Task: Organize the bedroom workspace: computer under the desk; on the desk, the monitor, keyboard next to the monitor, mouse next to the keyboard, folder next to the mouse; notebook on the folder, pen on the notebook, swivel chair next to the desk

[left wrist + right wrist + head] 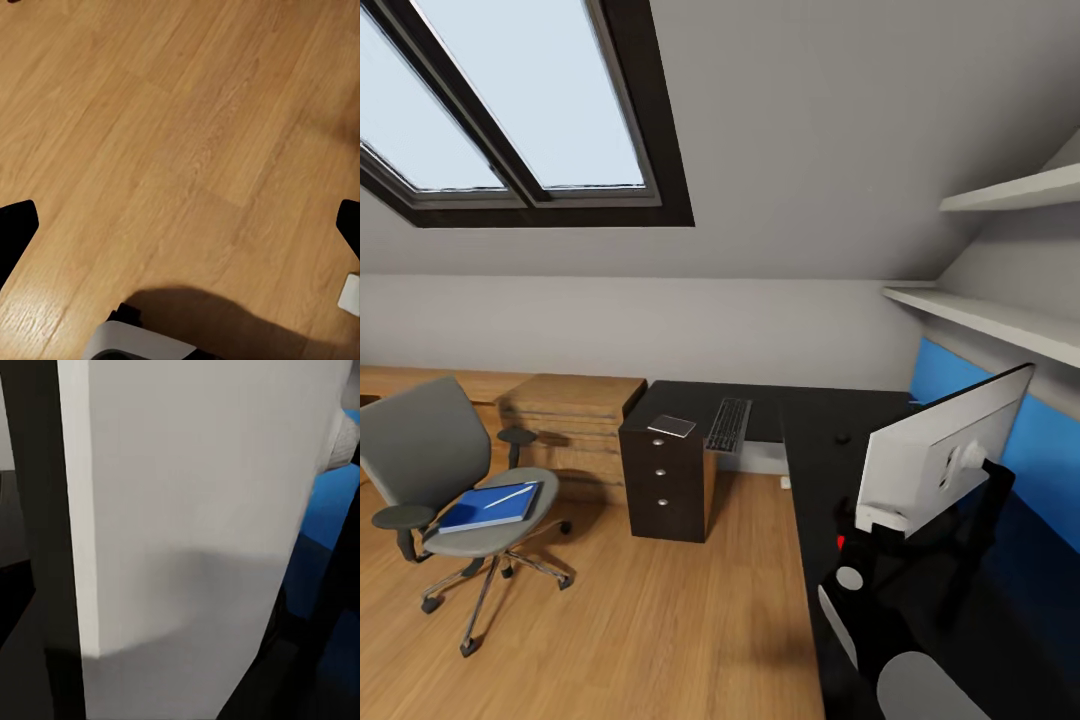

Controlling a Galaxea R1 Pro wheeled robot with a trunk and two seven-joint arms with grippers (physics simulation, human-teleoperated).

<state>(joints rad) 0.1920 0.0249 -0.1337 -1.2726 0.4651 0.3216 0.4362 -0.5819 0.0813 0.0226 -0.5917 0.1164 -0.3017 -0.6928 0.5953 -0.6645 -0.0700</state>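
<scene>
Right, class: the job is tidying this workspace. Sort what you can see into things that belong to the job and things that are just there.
Part of the job:
monitor
keyboard
mouse
notebook
folder
pen
swivel chair
desk

Just there:
skylight
wall shelves
wooden cabinet

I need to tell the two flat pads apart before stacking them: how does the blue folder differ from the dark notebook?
The bright blue rectangular folder lies on the grey swivel chair seat with a thin white pen on it; the smaller dark grey notebook lies bare on the dark drawer unit. Both lie flat.
</scene>
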